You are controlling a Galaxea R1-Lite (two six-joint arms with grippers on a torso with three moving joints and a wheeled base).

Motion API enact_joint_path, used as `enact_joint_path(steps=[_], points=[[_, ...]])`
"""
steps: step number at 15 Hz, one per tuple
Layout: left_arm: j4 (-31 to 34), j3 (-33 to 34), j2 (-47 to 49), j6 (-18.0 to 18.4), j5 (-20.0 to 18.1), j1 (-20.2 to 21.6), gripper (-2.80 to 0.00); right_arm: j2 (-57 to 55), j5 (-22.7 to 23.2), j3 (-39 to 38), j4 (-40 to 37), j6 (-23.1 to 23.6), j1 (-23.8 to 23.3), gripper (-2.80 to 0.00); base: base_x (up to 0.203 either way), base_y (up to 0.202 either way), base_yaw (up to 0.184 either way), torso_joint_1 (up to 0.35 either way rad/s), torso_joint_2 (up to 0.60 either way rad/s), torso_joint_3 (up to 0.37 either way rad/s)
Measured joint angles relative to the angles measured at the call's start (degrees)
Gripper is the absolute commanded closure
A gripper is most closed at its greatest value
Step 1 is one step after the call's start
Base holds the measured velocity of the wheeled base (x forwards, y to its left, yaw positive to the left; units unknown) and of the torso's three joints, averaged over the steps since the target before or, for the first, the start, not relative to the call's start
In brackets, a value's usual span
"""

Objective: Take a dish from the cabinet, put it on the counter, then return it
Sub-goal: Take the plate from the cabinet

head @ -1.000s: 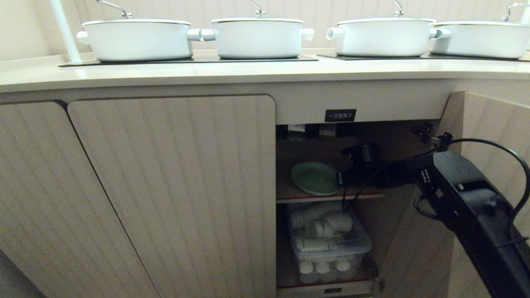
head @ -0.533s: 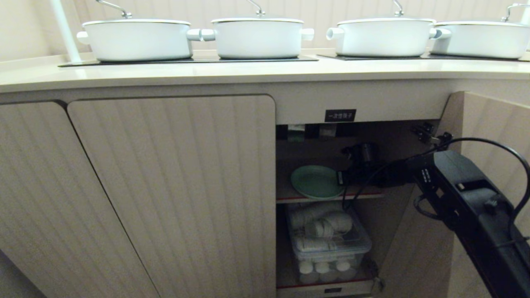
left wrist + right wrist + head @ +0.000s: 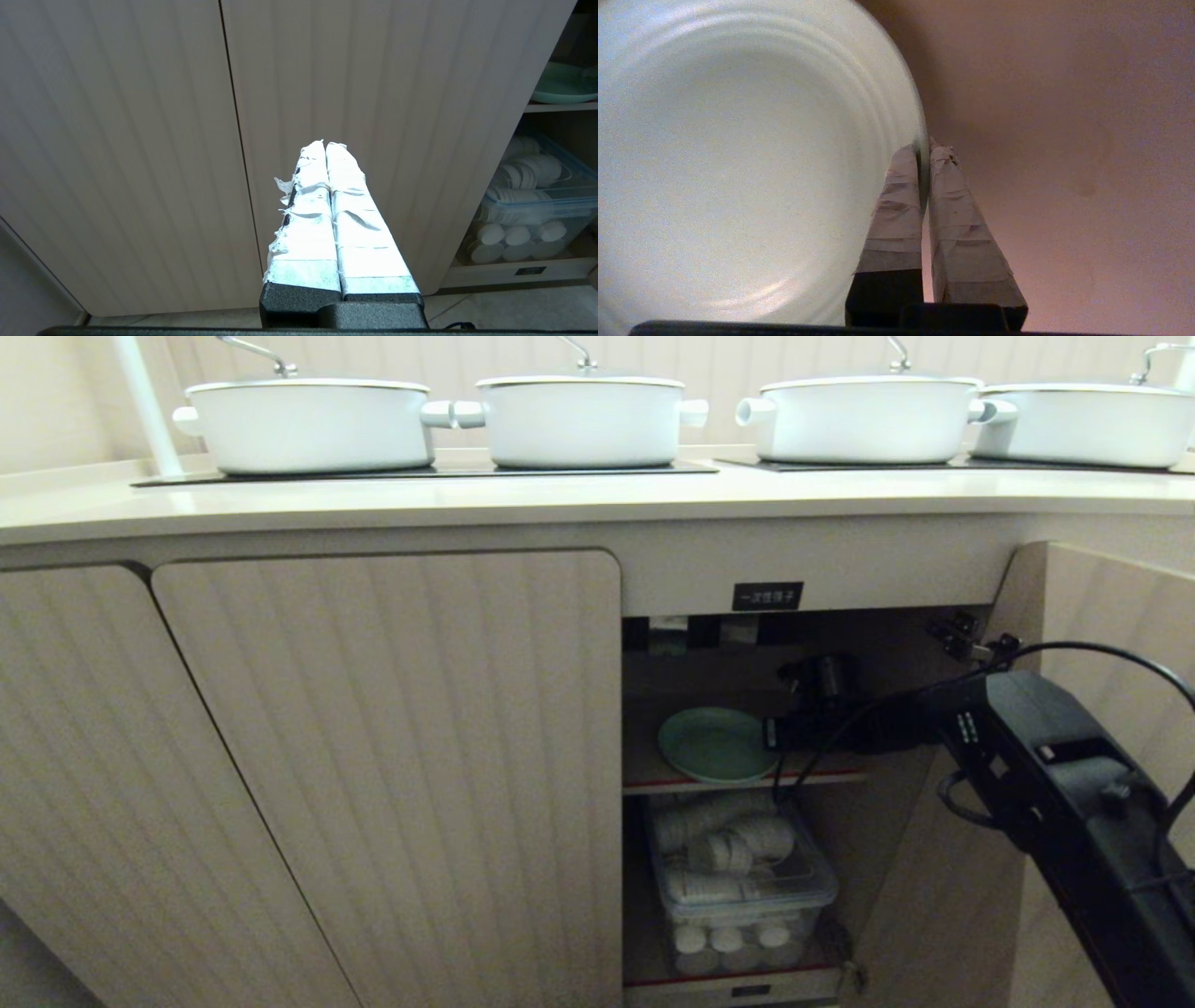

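right gripper [image 3: 924, 154] – clamped on dish [image 3: 717, 745] rim | cabinet [image 3: 1102, 616] shelf | tub [image 3: 742, 887] below

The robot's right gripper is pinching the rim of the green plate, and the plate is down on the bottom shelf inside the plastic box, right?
Not quite. The right gripper does pinch the rim of the green plate, as the right wrist view shows. But the head view shows the plate up at the inner shelf of the cabinet, above the plastic box of white cups, not inside it.
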State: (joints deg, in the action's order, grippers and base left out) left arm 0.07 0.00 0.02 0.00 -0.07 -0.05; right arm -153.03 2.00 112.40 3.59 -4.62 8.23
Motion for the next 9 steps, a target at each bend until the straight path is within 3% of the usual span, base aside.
enact_joint_path(steps=[9], points=[[0.0, 0.0, 0.0, 0.0, 0.0, 0.0, 0.00, 3.4, -0.5, -0.6, -3.4, -5.2, 0.1, 0.00, 0.000, 0.000, 0.000, 0.000, 0.00, 0.000]])
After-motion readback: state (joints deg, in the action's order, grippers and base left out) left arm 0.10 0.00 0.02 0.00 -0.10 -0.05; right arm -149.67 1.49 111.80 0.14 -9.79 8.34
